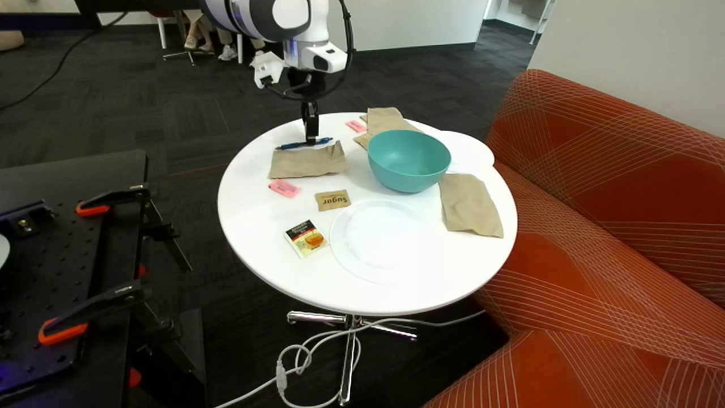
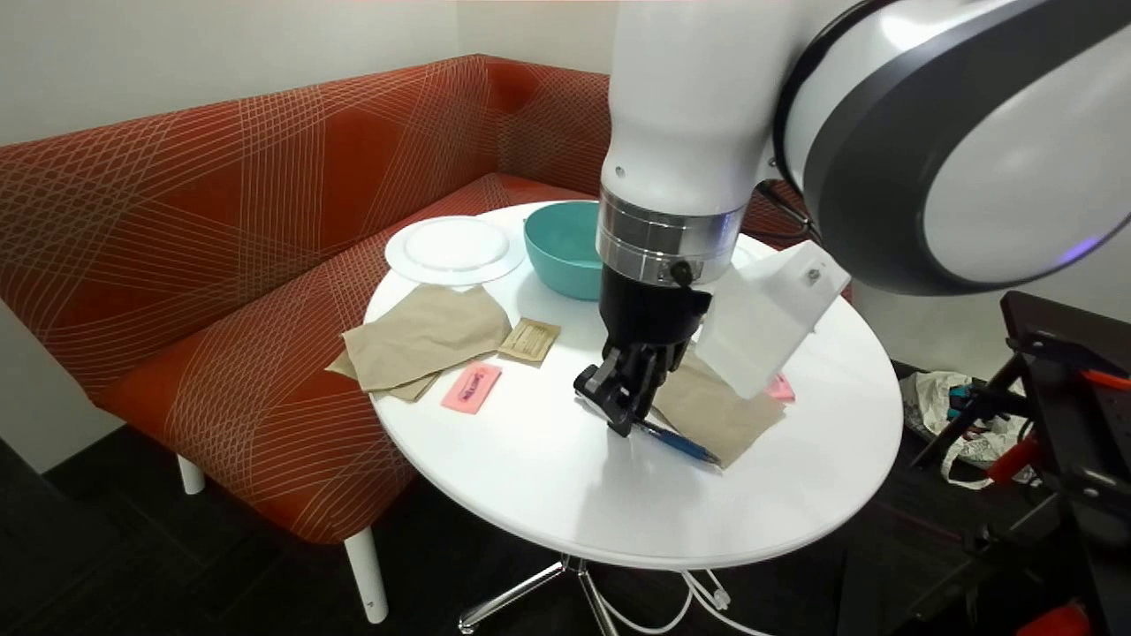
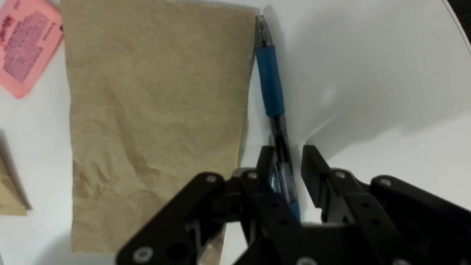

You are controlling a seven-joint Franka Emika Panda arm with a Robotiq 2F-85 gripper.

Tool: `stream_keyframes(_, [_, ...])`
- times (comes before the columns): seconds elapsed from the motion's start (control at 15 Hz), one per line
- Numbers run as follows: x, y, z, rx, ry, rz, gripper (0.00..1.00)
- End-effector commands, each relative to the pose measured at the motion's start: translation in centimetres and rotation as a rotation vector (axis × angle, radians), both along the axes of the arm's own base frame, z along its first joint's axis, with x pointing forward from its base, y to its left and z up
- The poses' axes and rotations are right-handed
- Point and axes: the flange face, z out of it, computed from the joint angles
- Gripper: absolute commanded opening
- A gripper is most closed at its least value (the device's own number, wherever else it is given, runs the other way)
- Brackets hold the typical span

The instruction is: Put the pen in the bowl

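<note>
The blue pen (image 1: 293,145) lies on the white table beside a folded tan cloth (image 1: 306,164). The pen also shows in an exterior view (image 2: 682,442) and in the wrist view (image 3: 271,79). My gripper (image 3: 288,154) points down over the rear part of the pen. Its fingers are partly apart, with the pen between them. The pen is close to the left finger, and a gap shows to the right finger. The gripper is low, near the table top, in both exterior views (image 1: 311,139) (image 2: 610,408). The teal bowl (image 1: 408,173) stands upright across the table, partly hidden by the arm in an exterior view (image 2: 565,265).
Other tan cloths (image 1: 471,205) (image 2: 433,336) lie near the bowl. Pink packets (image 1: 284,188) (image 2: 472,387), a sugar packet (image 1: 333,200) and a tea packet (image 1: 306,238) lie about. White plates (image 1: 374,241) (image 2: 455,247) are on the round table. A red couch (image 1: 595,226) borders it.
</note>
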Motion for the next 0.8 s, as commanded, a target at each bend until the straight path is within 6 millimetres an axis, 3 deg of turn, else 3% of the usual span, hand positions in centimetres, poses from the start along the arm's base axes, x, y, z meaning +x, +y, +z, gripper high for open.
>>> stream_keyframes(0.0, [0.5,0.2,-0.1,-0.003,0.008,-0.032,0.01])
stream_keyframes(0.33, [0.3,0.4,0.3,-0.005,0.009,-0.033,0.03])
stream_keyframes(0.73, [-0.1,-1.7,5.6,0.012,-0.06,-0.131,0.03])
